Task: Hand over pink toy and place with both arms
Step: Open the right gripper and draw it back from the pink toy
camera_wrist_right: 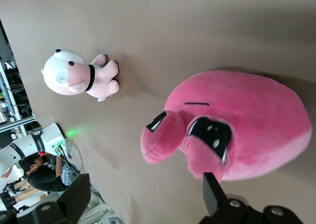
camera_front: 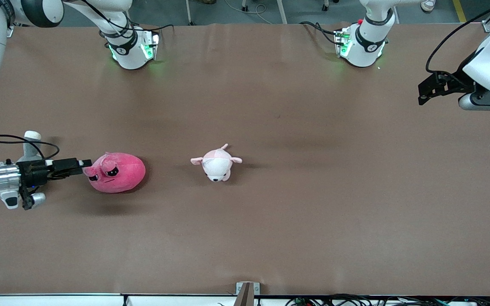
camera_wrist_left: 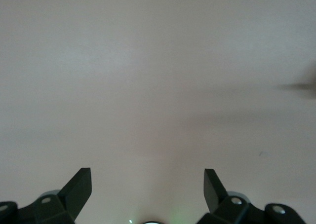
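Note:
The pink toy lies on the brown table toward the right arm's end, its frowning face turned to the front camera. My right gripper is well above the table, open, with its fingertips above and short of the toy. In the right wrist view the toy fills the space just ahead of the open right gripper, one fingertip overlapping its body in the picture; nothing is held. My left gripper waits open and empty over the table's left-arm end; the left wrist view shows it over bare table.
A small pale pink-and-white plush animal lies near the table's middle; it also shows in the right wrist view. A grey-and-white object is partly hidden by the right arm. The arm bases stand along the table's edge.

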`<action>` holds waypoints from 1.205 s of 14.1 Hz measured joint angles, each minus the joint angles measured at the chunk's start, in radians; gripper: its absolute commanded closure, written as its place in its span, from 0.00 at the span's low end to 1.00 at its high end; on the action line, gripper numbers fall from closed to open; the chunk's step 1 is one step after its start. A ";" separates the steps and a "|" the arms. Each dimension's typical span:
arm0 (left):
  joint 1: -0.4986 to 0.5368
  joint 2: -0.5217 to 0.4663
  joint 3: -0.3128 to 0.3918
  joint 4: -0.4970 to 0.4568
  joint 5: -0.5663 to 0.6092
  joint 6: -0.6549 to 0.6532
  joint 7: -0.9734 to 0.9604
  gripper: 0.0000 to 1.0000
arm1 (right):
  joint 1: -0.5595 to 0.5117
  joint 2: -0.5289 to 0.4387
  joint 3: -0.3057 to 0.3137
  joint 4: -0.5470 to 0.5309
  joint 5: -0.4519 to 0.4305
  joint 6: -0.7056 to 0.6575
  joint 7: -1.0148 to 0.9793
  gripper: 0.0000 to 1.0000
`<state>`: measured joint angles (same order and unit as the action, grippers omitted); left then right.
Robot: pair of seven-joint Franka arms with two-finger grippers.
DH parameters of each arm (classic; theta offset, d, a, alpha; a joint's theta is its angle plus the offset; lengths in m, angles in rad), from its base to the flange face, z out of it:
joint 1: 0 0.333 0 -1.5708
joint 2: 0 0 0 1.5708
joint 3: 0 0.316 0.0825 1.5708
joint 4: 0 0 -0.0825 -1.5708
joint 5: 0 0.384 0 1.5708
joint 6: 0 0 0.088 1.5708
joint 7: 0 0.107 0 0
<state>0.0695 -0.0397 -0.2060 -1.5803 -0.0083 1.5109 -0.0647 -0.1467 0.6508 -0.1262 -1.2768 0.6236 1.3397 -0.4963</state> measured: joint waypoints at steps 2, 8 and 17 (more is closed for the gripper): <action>0.000 0.000 0.000 0.000 -0.005 0.000 0.000 0.00 | 0.000 -0.039 0.000 0.038 -0.067 -0.021 0.035 0.00; 0.000 0.000 0.000 0.002 -0.006 -0.003 0.000 0.00 | 0.035 -0.233 0.011 0.079 -0.325 -0.038 0.137 0.00; 0.000 -0.001 0.000 -0.004 -0.006 -0.016 0.000 0.00 | 0.115 -0.338 0.013 0.164 -0.498 0.017 0.387 0.00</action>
<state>0.0695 -0.0405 -0.2062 -1.5843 -0.0146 1.4947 -0.0647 -0.0316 0.3132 -0.1130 -1.1129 0.1259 1.3568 -0.1095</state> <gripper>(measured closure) 0.000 0.000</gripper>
